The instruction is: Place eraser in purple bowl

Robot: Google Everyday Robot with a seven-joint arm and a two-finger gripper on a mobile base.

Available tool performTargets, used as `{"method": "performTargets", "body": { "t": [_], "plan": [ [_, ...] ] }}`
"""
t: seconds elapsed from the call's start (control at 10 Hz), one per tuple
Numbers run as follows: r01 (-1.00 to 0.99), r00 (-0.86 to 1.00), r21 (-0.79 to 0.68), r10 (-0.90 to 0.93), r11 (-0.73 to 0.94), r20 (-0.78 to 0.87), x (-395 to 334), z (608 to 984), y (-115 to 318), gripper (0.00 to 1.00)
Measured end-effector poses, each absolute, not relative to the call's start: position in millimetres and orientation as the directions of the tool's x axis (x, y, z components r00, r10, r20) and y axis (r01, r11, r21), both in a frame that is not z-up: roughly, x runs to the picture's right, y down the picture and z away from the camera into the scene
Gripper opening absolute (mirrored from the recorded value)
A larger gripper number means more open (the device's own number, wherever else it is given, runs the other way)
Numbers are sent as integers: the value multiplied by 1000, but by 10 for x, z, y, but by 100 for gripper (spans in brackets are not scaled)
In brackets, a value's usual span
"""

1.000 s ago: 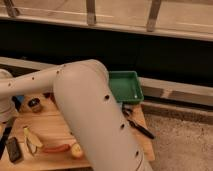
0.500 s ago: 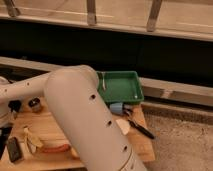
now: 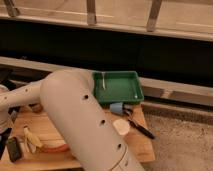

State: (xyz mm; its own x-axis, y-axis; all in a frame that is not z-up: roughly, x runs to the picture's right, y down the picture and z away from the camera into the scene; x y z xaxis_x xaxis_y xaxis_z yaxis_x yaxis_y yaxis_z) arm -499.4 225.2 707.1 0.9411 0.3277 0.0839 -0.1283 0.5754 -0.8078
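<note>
The eraser [image 3: 14, 148], a small flat black block, lies on the wooden table [image 3: 142, 145] near its front left corner. My gripper [image 3: 3, 142] is at the far left edge, just left of the eraser, mostly cut off by the frame. My thick white arm [image 3: 80, 120] sweeps across the middle of the view and hides much of the table. The purple bowl is hidden from view.
A banana [image 3: 30, 139] and a sausage [image 3: 52, 148] lie right of the eraser. A green tray [image 3: 119, 89] stands at the back. A blue-grey sponge [image 3: 117, 107], a pale round disc [image 3: 121, 126] and a black utensil [image 3: 138, 125] lie right of the arm. The floor is to the right.
My arm has swung further left, uncovering more of the green tray, the blue-grey sponge and the pale disc. The eraser, banana and sausage have stayed in place.
</note>
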Motion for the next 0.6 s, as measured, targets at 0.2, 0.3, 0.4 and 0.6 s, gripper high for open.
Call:
{"method": "performTargets", "body": {
  "t": [0.2,0.3,0.4,0.6],
  "plan": [
    [-136,933,-789,346,600,102,-5045,7054,2307,80],
    [-137,932,-787,348,601,103,-5045,7054,2290,80],
    [-138,932,-787,348,601,102,-5038,7059,2287,80],
    [-146,935,-786,344,600,89,-5044,7060,2295,80]
  ]
}}
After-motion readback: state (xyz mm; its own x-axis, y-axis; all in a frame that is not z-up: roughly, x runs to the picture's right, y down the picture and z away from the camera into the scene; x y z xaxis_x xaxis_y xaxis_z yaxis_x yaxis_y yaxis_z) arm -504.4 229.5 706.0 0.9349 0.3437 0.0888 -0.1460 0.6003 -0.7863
